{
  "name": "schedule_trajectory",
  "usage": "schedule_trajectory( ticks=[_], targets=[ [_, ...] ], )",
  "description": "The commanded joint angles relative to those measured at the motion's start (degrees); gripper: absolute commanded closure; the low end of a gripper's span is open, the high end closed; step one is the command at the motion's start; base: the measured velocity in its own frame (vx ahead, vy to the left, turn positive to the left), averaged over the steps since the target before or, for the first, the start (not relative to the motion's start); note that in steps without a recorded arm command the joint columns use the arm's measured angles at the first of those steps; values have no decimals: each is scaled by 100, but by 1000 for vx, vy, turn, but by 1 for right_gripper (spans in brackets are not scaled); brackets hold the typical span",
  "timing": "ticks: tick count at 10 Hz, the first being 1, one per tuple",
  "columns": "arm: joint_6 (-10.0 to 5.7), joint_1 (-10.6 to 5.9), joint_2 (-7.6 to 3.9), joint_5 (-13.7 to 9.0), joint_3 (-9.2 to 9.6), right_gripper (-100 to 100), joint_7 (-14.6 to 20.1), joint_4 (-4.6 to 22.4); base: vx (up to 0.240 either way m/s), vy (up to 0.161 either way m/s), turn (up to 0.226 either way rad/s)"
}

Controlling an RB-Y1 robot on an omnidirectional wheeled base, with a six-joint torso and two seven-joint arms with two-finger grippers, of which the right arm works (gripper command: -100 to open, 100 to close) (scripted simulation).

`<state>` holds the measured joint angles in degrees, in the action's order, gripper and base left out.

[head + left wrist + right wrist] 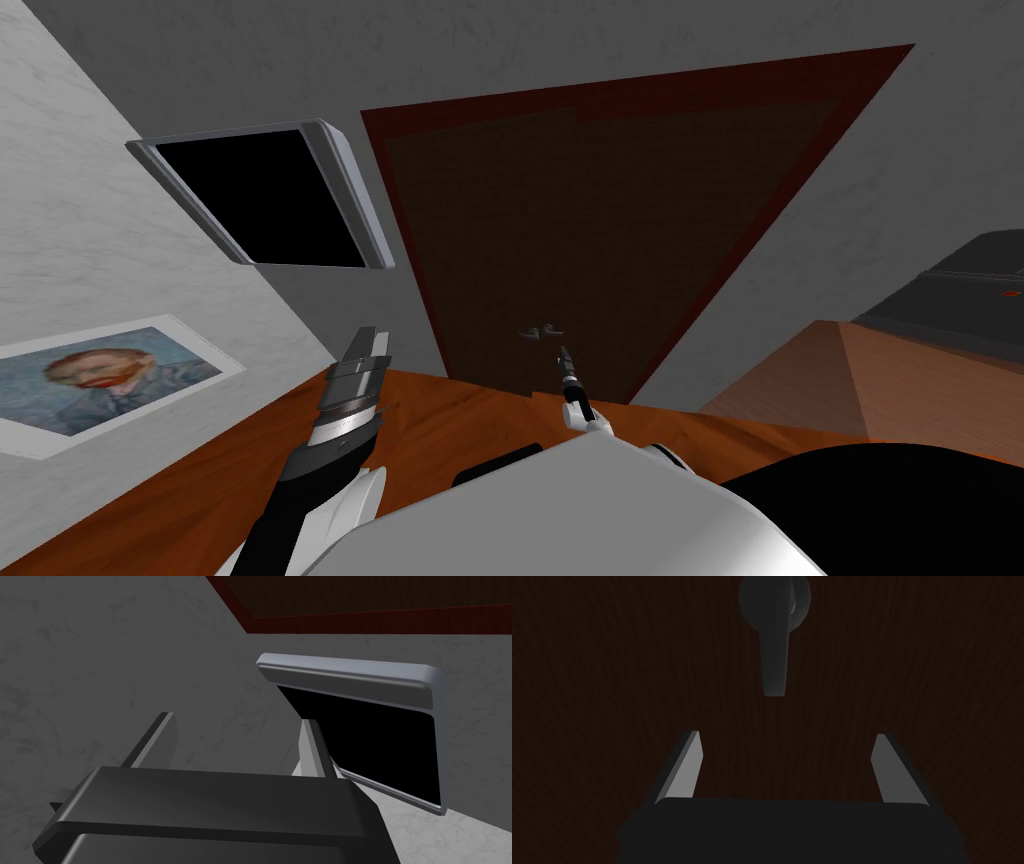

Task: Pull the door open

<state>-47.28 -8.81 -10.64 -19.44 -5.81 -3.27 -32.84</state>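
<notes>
A portrait painting (100, 375) hangs on the pale wall at the far left, with a grey-framed black panel (265, 195) next to it. The left gripper (365, 342) is raised in front of the wall near that panel, its fingers (312, 746) spread and holding nothing. Straight ahead is the dark brown door (600, 220) in a reddish frame. Its two dark lever handles sit side by side low near the door's middle. The right gripper (787, 736) points at the door face just short of one of the levers. Its jaws are wide apart and the handle is beyond the fingertips, untouched. A brown cabinet (860, 380) stands to the right.
</notes>
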Motion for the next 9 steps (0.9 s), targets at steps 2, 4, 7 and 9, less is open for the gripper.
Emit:
schedule_trajectory(
  ticks=[2,4,7,9],
  targets=[
    [-52,-71,-13,-15,-8,-100,6,153,65,-16,41],
    [-81,80,-166,-77,-107,-100,58,240,-66,-27,-92],
    [-101,229,-337,-139,-203,-100,131,106,-35,7,-25],
    [-127,383,-531,-205,-302,-100,225,375,16,16,0]
  ],
)
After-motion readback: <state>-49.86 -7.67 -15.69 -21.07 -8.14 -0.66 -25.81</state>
